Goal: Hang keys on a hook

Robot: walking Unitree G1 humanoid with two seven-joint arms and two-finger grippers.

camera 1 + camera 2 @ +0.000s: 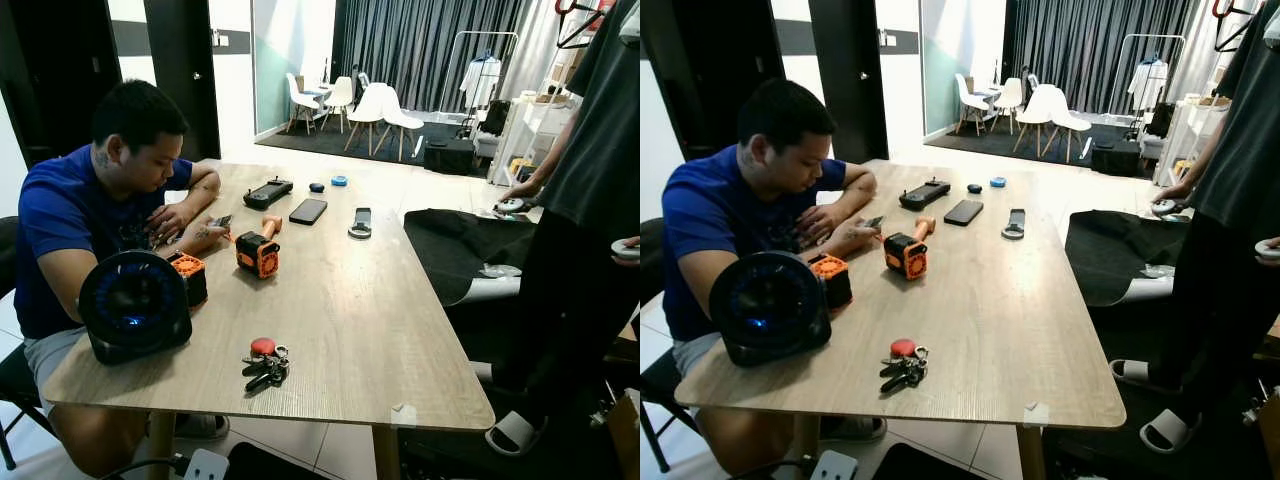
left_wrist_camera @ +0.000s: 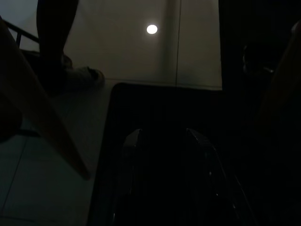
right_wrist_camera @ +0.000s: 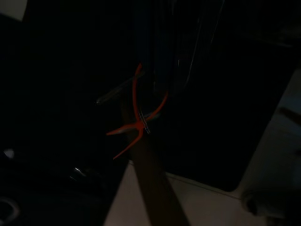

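A bunch of keys [image 1: 266, 366] with a red round tag lies on the wooden table [image 1: 360, 330], close to its near edge and a little left of the middle. The same keys [image 1: 904, 367] lie flat, with nothing touching them. In the dark left wrist view my left gripper [image 2: 162, 139] hangs low over the floor beside a wooden table leg [image 2: 47, 122]. Its two black fingers [image 2: 131, 146] stand apart with nothing between them. The right wrist view is very dark, and a thin orange clip shape [image 3: 138, 117] and a wooden leg [image 3: 150, 183] can be made out.
A seated person [image 1: 90, 220] in a blue shirt leans on the table's left side, behind a round black device [image 1: 135, 305] and orange tools [image 1: 258, 252]. A phone [image 1: 308, 210] and controller [image 1: 268, 192] lie farther back. Another person [image 1: 590, 200] stands right. A power strip [image 1: 205, 465] lies underneath.
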